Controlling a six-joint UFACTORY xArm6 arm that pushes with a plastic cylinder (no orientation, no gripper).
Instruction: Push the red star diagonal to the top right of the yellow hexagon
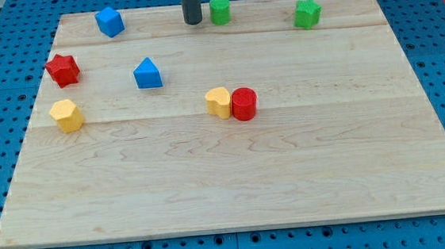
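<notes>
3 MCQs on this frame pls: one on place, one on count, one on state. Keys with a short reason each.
1. Where is the red star relative to the yellow hexagon?
A. Directly toward the view's top of it
B. Toward the view's right of it
C. Toward the view's bottom of it

2. How many green blocks are on the board?
A. One
B. Two
C. Three

3. The yellow heart and the red cylinder are:
A. Stacked
B. Far apart
C. Side by side, touching

Answers:
1 A: the star sits straight above the hexagon in the view.
2 B: a green cylinder and a green star near the top edge.
3 C: no gap shows between them.

My tip is just left of the green cylinder, far from the red star.
</notes>
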